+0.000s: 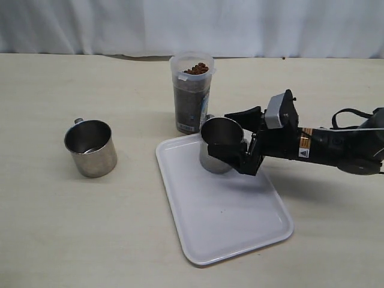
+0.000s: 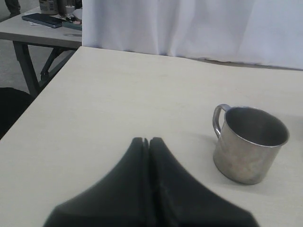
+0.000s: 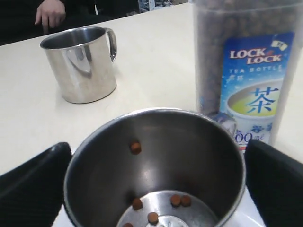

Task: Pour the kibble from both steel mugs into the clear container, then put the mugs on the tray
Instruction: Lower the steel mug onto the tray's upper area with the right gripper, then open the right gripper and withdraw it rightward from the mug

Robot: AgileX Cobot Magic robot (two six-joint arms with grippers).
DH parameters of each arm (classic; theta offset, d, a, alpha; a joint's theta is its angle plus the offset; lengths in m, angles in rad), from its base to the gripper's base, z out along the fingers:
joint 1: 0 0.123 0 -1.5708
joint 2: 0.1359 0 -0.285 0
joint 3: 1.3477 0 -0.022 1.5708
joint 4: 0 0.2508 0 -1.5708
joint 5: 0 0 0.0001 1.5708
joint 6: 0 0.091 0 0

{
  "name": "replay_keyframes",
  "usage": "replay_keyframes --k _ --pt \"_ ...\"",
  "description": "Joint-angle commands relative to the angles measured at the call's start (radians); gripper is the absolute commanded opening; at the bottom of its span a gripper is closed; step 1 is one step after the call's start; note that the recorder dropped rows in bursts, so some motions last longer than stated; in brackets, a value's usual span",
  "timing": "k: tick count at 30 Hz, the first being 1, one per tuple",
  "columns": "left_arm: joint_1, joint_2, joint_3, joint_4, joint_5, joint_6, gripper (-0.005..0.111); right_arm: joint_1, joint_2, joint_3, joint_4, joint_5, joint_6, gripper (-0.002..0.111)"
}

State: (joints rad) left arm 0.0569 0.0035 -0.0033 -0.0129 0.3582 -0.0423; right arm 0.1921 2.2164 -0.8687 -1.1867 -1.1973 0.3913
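1. Container (image 1: pixel 192 96) just beside tray (image 1: pixel 240 234); kibble (image 1: pixel 195 69) nearly to its rim.
2. Right mug (image 1: pixel 221 144) on tray, a few pellets inside; right claw (image 1: pixel 243 141) spread wide astride it, and I see no grip.
3. Left mug (image 1: pixel 91 148) off tray, looks empty; left claw (image 2: pixel 146 140) closed, holding nothing.

Two steel mugs (image 1: pixel 90 148) (image 1: pixel 219 135), one clear container (image 1: pixel 192 96), one white tray (image 1: pixel 228 222).

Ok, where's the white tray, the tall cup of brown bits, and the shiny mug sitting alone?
tray (image 1: pixel 240 234), exterior view, on its bare floor.
clear container (image 1: pixel 191 102), exterior view, on its side wall.
lone steel mug (image 1: pixel 91 155), exterior view, on its outer wall.
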Motion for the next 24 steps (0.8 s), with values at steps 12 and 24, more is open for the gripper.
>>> replay_keyframes --k 12,24 --pt "-0.005 -0.003 0.003 0.001 -0.01 0.001 0.0 -0.149 -0.081 -0.003 -0.187 -0.024 0.257 0.082" --pt "-0.005 -0.003 0.003 0.001 -0.01 0.001 0.0 -0.265 -0.183 -0.003 -0.283 -0.024 0.701 0.071"
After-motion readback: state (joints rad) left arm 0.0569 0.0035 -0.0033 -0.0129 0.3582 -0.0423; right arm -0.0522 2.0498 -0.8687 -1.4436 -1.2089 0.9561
